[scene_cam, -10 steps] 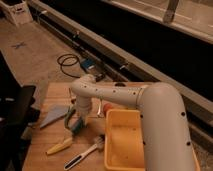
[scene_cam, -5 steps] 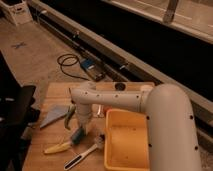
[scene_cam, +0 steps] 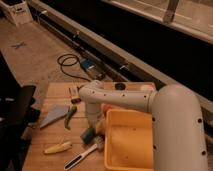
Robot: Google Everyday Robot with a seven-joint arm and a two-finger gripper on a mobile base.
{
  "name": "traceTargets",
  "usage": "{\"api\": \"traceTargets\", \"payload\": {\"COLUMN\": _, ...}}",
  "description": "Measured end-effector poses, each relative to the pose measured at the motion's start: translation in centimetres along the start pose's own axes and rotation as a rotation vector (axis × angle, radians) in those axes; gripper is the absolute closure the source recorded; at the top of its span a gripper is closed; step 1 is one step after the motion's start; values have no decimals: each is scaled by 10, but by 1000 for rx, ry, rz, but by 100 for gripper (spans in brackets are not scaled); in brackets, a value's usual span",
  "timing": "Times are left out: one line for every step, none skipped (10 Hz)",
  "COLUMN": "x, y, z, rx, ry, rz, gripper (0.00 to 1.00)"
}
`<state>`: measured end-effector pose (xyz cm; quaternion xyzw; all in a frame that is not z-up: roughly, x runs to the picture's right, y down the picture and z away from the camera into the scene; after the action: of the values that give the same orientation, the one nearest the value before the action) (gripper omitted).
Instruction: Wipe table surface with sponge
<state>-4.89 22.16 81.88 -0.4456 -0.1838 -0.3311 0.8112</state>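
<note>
Wooden plank table surface (scene_cam: 52, 161), light brown, fills the near left of the view. White robot arm (scene_cam: 150, 102) reaches in from the near right, bends at a rounded elbow and drops a vertical wrist section toward the tabletop, just left of the yellow bin.

Gripper (scene_cam: 91, 131) sits low at the end of that wrist, down at table level, beside the left wall of the big yellow plastic bin (scene_cam: 129, 140). Fingers themselves are mostly masked by the wrist; the pincer is clenched. A small blue-grey block, the sponge (scene_cam: 88, 135), shows directly under and at the gripper tip, resting on the wood and touching the bin's left wall or very close to it. Cannot tell for sure whether the fingers pinch the sponge or only press on it.

Other items on the table:
- flat grey-blue triangular cloth (scene_cam: 54, 115), left of the wrist, lying flat.
- curved green pepper (scene_cam: 70, 116), just right of the cloth, lying lengthwise between cloth and wrist.
- yellow corn-like item (scene_cam: 58, 147), near left, apart from the sponge.
- white-handled brush (scene_cam: 82, 155) with light grey bristles, lying diagonally, bristle end near the bin's left wall.
- small dark-and-red object (scene_cam: 74, 93) at the far edge of the table.

Beyond the table, on the floor: coiled black cable (scene_cam: 69, 62).
</note>
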Motion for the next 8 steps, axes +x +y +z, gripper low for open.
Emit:
{"api": "traceTargets", "payload": {"x": 8, "y": -7, "z": -3, "rx": 5, "ry": 8, "rz": 5, "gripper": 100}}
{"api": "traceTargets", "payload": {"x": 18, "y": -22, "z": -10, "rx": 21, "ry": 21, "rz": 2, "gripper": 100}}
{"api": "traceTargets", "payload": {"x": 22, "y": -35, "z": -13, "rx": 29, "ry": 30, "rz": -8, "gripper": 100}}
{"api": "traceTargets", "payload": {"x": 19, "y": -48, "z": -16, "rx": 39, "ry": 35, "rz": -26, "gripper": 100}}
{"api": "traceTargets", "payload": {"x": 13, "y": -59, "z": -17, "rx": 50, "ry": 39, "rz": -48, "gripper": 100}}
{"api": "traceTargets", "payload": {"x": 1, "y": -67, "z": -17, "rx": 64, "ry": 32, "rz": -77, "gripper": 100}}
{"api": "traceTargets", "payload": {"x": -12, "y": -70, "z": -16, "rx": 72, "ry": 25, "rz": -103, "gripper": 100}}
{"api": "traceTargets", "payload": {"x": -24, "y": -71, "z": -14, "rx": 73, "ry": 20, "rz": -121, "gripper": 100}}
